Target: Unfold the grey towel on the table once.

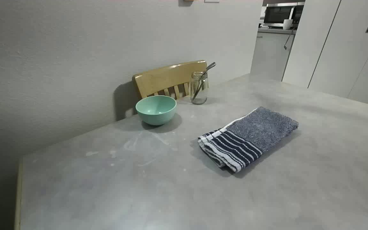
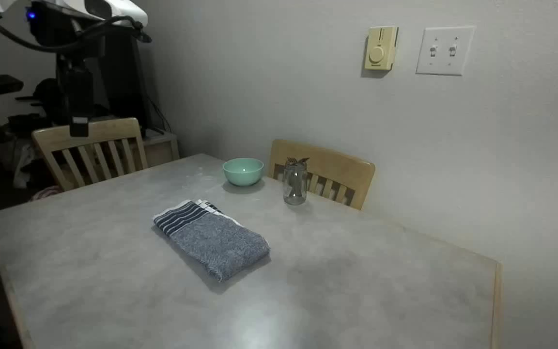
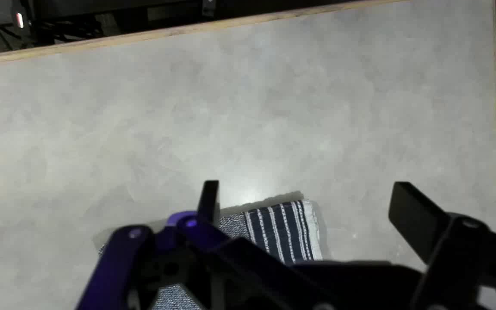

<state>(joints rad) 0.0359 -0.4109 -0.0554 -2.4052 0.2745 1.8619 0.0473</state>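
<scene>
Currently, the towel (image 2: 216,237) lies folded on the table (image 2: 356,300), well in from the edges, its striped end turned toward the edge where a chair (image 2: 116,129) stands. Along the edge by the wall (image 1: 75,64), the bowl (image 1: 156,111) sits nearer the corner those two edges share; the jar (image 1: 200,91), with cutlery (image 1: 209,66) in it, is farther from it. Another chair (image 1: 171,75) stands between that edge and the wall. The gripper (image 3: 306,187) is raised well above the table, its fingers (image 3: 418,219) spread wide and apart from the towel.
</scene>
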